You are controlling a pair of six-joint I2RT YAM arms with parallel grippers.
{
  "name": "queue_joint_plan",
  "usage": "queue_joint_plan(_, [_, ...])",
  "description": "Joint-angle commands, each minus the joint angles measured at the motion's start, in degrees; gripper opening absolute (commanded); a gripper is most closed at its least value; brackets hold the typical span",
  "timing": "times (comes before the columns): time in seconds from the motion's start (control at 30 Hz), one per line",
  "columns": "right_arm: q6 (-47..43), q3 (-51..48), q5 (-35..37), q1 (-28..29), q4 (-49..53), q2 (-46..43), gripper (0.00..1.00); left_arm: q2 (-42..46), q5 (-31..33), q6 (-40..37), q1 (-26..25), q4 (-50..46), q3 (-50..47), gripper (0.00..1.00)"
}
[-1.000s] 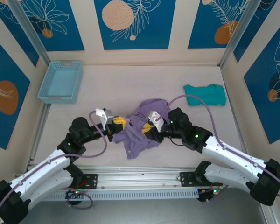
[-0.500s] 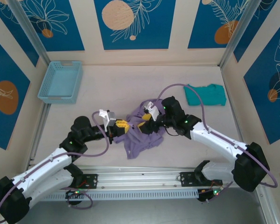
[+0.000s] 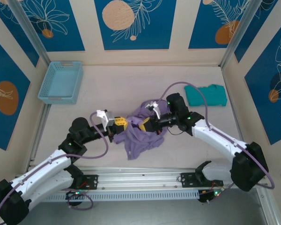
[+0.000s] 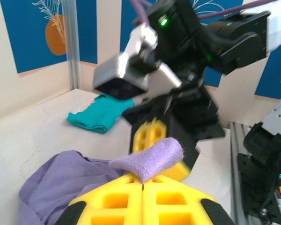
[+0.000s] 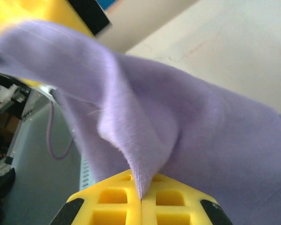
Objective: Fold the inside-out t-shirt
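Lavender-purple thin-fabric t-shirt (image 3: 140,140): 1, bunched between the end effectors.
Left end effector (image 3: 121,123): 1, pinching a shirt fold.
Right end effector (image 3: 145,124): 1, pinching shirt fabric.
Teal-green cloth garment (image 3: 206,94): 1, beyond right end effector.
Light blue plastic basket (image 3: 61,82): 1, beyond left end effector.

Top view, centre: t-shirt (image 3: 139,140) bunched, collar and sleeves not distinguishable; its upper part hidden under left gripper (image 3: 125,123) and right gripper (image 3: 142,125); left wrist view: left gripper cut off by bottom edge; right wrist view: right gripper likewise; yellow blur (image 5: 18,14), upper left, unidentifiable.
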State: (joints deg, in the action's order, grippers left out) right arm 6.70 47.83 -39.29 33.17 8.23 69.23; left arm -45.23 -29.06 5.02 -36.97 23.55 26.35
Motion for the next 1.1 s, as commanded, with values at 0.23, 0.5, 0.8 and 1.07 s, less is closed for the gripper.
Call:
queue_joint_plan(0.23, [6.8, 0.0, -13.1, -5.0, 4.1, -10.3, 0.0, -10.6, -2.7, -9.7, 0.6, 11.2, 1.1, 0.0])
queue_joint_plan(0.5, [6.6, 0.6, 7.3, -5.0, 15.0, -8.7, 0.11, -15.3, -10.2, -10.5, 0.7, 16.0, 1.3, 0.0])
queue_joint_plan(0.8, [4.3, 3.7, 31.2, -3.6, 22.9, -10.1, 0.35, -14.9, -11.4, -9.7, 0.6, 17.0, 0.3, 0.0])
queue_joint_plan(1.07, [-3.6, -1.1, 35.4, 6.7, 15.5, -22.6, 0.4, -14.3, -11.0, -9.8, 0.6, 15.9, 0.2, 0.0])
